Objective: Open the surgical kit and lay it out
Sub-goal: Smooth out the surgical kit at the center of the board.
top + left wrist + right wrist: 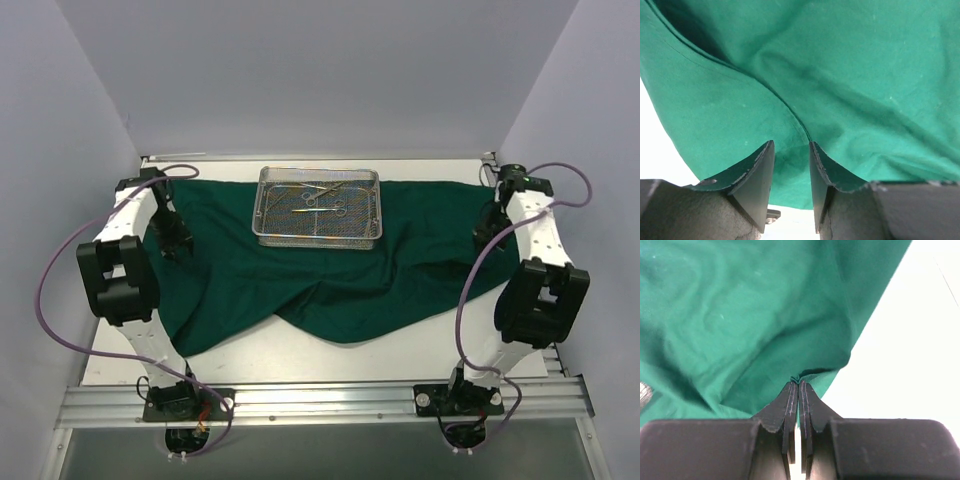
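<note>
The dark green drape (300, 280) lies spread open on the table, rumpled along its near edge. The silver wire-mesh tray (320, 171) stands on its far middle and holds several steel instruments (322, 197). My left gripper (178, 240) is over the drape's left edge. In the left wrist view it (791, 150) is open, its jaws a little apart with the drape (840, 75) just beyond the tips. My right gripper (490, 225) is at the drape's right edge. In the right wrist view it (798, 383) is shut on a pinch of the drape (740, 315).
The white table top (300, 345) shows in front of the drape and beside its right edge (900, 365). Grey walls close in the left, right and back. Purple cables loop beside both arms. A metal rail (320, 400) runs along the near edge.
</note>
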Robot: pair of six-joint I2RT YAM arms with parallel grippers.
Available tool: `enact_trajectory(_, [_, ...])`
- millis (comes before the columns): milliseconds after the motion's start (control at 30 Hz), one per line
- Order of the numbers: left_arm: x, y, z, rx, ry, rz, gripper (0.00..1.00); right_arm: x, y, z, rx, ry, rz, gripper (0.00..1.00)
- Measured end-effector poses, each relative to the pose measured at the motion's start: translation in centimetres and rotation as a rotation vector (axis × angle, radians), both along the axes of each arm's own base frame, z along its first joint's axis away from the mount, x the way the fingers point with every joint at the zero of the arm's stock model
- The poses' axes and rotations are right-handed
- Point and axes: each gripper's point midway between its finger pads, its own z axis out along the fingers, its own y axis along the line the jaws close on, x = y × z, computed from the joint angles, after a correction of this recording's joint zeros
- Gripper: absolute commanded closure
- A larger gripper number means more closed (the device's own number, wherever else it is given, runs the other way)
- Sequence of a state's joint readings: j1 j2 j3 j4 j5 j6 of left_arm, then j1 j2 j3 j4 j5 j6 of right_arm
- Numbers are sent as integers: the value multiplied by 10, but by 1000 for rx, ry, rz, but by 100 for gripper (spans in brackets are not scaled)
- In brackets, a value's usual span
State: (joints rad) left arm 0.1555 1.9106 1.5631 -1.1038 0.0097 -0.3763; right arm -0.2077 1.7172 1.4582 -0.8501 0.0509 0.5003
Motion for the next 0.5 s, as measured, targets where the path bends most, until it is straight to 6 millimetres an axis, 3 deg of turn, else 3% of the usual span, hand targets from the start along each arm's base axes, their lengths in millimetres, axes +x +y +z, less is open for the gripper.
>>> enact_trajectory(167, [-8,-13,-1,20,36,-48,58,-48,-24,22,76,-76,-164,100])
enact_trajectory(333, [-23,-23,-11,13,94,-68,58,-99,-41,30,103,-84,-318,100])
enact_trajectory(500, [-33,-26,-18,4,130,-68,59,-115,-42,30,79,-46,-326,100])
